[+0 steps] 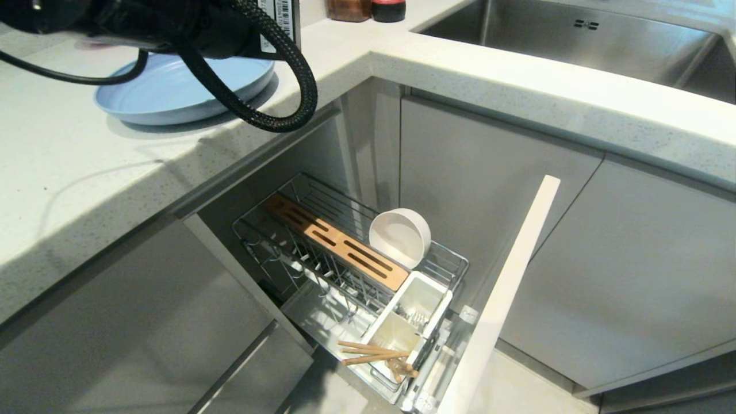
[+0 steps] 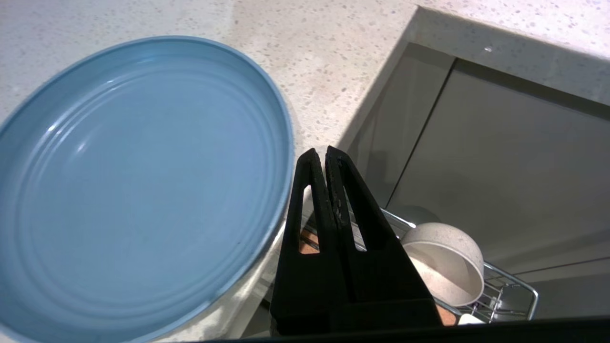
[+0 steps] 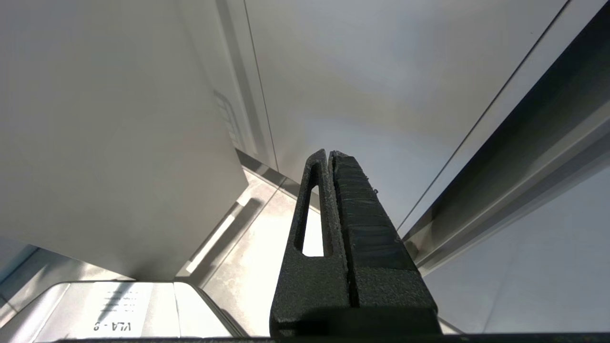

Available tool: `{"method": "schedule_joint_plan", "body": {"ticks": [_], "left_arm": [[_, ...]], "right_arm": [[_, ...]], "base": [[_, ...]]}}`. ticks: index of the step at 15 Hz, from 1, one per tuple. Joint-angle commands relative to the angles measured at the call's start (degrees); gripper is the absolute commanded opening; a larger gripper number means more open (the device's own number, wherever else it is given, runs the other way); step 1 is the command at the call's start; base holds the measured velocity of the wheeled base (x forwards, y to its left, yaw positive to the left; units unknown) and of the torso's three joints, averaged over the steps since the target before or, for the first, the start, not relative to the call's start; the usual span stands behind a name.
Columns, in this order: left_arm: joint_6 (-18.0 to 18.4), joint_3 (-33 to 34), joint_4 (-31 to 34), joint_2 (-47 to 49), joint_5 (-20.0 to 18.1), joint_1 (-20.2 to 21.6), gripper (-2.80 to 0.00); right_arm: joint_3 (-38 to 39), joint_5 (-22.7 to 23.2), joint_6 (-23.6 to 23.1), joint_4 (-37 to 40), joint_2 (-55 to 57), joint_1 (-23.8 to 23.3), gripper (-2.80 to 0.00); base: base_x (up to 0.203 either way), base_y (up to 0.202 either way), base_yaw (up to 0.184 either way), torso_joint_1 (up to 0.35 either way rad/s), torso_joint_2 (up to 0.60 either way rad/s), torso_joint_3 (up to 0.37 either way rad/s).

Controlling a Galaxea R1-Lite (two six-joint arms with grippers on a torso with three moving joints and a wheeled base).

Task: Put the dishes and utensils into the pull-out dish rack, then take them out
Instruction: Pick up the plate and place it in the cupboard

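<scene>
Your left pincer (image 2: 318,155) hangs pressed together and empty, the blue plate (image 2: 138,186) just beside its tips on the tabletop (image 2: 333,71). It looks stiff, glossy and slippery, so take its overhanging rim.

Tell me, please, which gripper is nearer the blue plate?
Left. The left gripper hangs shut just beside the blue plate rim; the right gripper faces cabinet fronts, plate nowhere near.

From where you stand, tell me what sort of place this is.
Most likely a home kitchen: a speckled stone countertop runs to a steel sink, and a pull-out dish rack stands open from the grey cabinets, holding a white bowl and chopsticks.
</scene>
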Motion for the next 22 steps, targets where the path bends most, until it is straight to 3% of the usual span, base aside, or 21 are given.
{"method": "schedule_joint_plan", "body": {"ticks": [1,5,7,14,17,20,21,22], "left_arm": [[-0.2,0.0,0.1,-0.5,0.2,0.6,-2.8],[-0.1,0.0,-2.5,-0.6,-0.1,1.4,-2.8],[0.0,-0.3,-3.5,-0.8,-1.4,4.0,-2.8],[-2.1,-0.5,-3.9,-3.8,-19.3,15.1,-2.8],[-4.9,-0.5,-3.9,-4.1,-21.9,14.3,-2.8],[-6.1,-0.5,-5.9,-3.9,-21.3,13.1,-2.8],[-6.0,-0.5,-5.8,-3.9,-20.4,13.1,0.0],[-5.9,-0.5,-5.6,-4.0,-20.4,13.1,0.0]], "right_arm": [[0.1,0.0,0.0,0.0,0.0,0.0,-2.8],[0.1,0.0,0.0,0.0,0.0,0.0,-2.8],[0.1,0.0,0.0,0.0,0.0,0.0,-2.8],[0.1,0.0,0.0,0.0,0.0,0.0,-2.8],[0.1,0.0,0.0,0.0,0.0,0.0,-2.8],[0.1,0.0,0.0,0.0,0.0,0.0,-2.8],[0.1,0.0,0.0,0.0,0.0,0.0,-2.8],[0.1,0.0,0.0,0.0,0.0,0.0,-2.8]], "base": [[0.0,0.0,0.0,0.0,0.0,0.0],[0.0,0.0,0.0,0.0,0.0,0.0],[0.0,0.0,0.0,0.0,0.0,0.0],[0.0,0.0,0.0,0.0,0.0,0.0],[0.0,0.0,0.0,0.0,0.0,0.0],[0.0,0.0,0.0,0.0,0.0,0.0],[0.0,0.0,0.0,0.0,0.0,0.0],[0.0,0.0,0.0,0.0,0.0,0.0]]}}
